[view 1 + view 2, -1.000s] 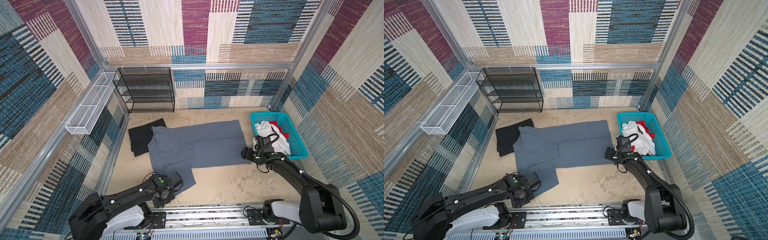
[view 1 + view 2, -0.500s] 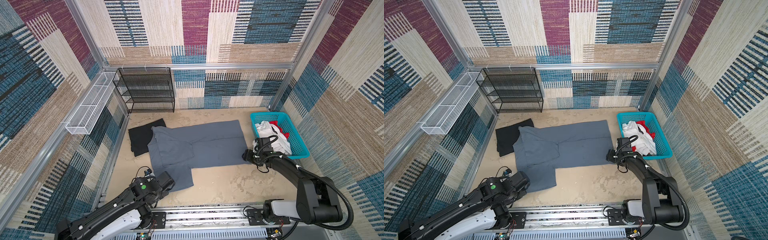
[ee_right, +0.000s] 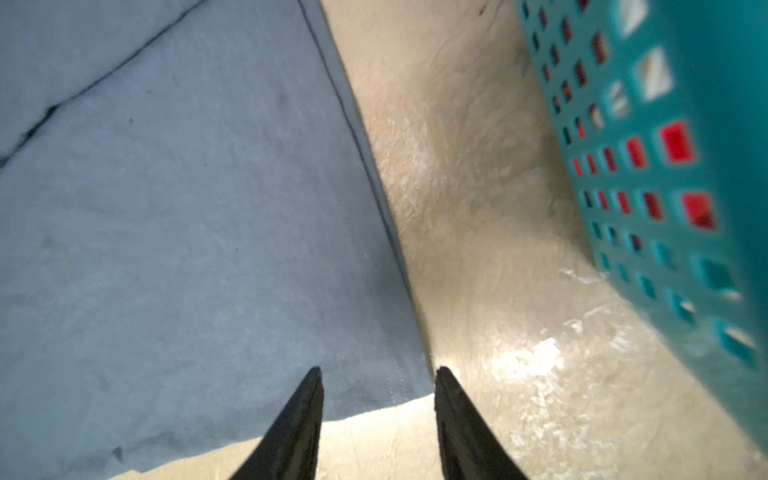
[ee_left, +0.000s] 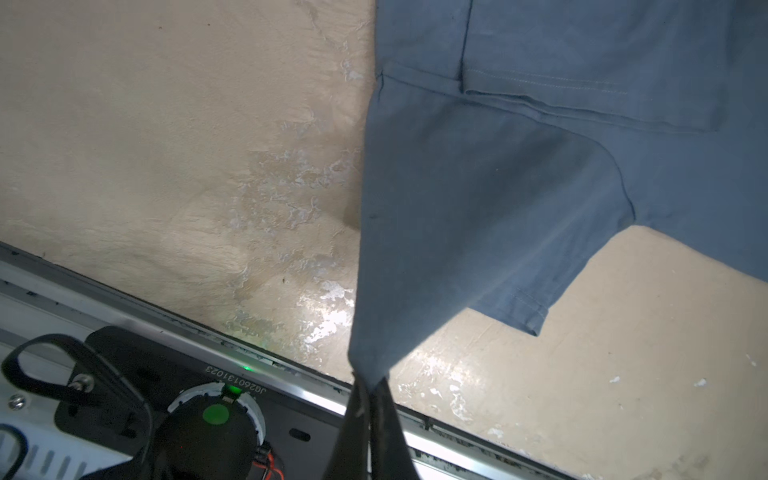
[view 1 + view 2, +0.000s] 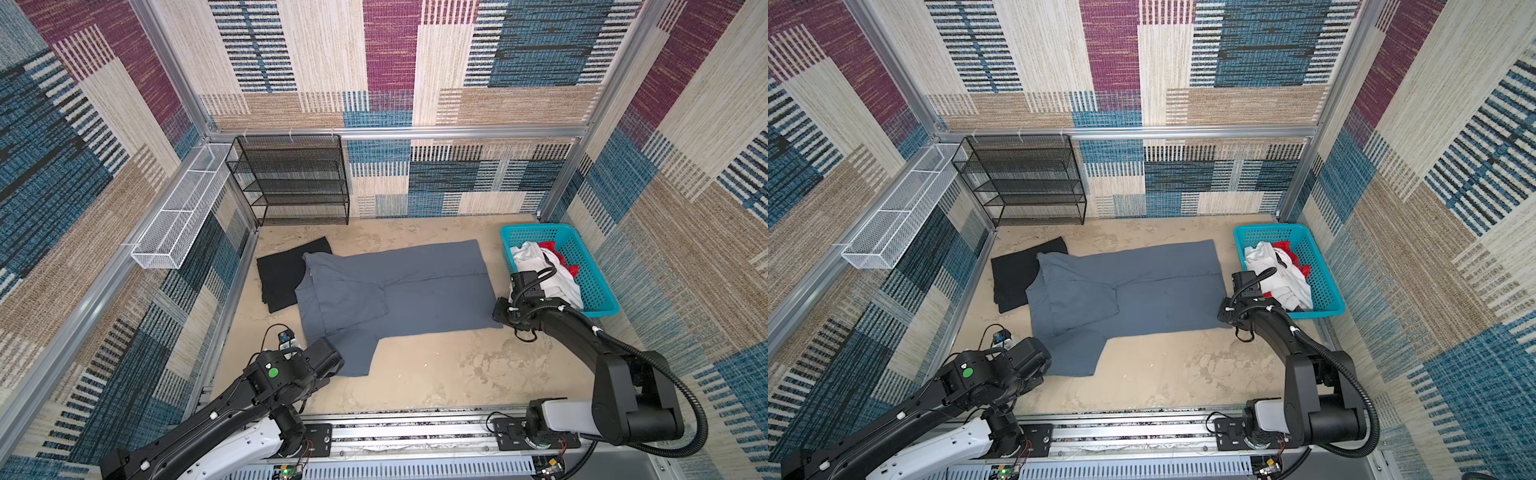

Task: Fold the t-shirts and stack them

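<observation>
In both top views the slate blue-grey t-shirt [image 5: 415, 291] is lying partly folded, its far side and sleeve folded in over the body; the near sleeve is still out. In the left wrist view, the left gripper [image 4: 370, 382] is pinching its sleeve corner, clamped closed. Only the right wrist view is showing the right gripper [image 3: 376, 370] straddling the hem corner, jaws apart, gripping nothing; closing there probably comes next.

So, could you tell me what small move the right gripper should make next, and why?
Probably close the right gripper: its jaws stand open astride the hem corner of the blue-grey t-shirt, while the left gripper pinches its sleeve.
</observation>
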Controlling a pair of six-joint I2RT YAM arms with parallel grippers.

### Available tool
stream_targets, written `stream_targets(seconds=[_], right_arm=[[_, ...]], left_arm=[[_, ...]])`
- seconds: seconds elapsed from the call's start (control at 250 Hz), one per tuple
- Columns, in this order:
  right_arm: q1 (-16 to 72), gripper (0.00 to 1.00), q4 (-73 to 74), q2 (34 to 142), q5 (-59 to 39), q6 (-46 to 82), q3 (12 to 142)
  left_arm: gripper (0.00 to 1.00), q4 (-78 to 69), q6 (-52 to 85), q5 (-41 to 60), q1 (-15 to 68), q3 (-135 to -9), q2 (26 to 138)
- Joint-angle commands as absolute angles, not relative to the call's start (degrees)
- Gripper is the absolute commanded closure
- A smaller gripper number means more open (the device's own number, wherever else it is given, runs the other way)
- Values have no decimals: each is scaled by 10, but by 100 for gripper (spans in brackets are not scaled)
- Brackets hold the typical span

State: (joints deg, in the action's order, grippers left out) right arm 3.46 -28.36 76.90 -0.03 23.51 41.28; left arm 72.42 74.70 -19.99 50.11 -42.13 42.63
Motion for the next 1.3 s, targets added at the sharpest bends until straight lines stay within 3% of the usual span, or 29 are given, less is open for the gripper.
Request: stream_targets(seconds=[0.0,0.3,0.588,1.292], right_arm=[[37,54,-299,767,14,267,403],[40,55,-252,772,-4,287,360],[40,67,-240,796,-22,284,355],[80,64,-302,806,55,310,377]], left_arm=[[100,719,717,-222,498,-433,429],[100,724,685,-224,494,-439,419],[100,717,699,-212,494,-421,395],[100,705,683,-212,493,-403,369]])
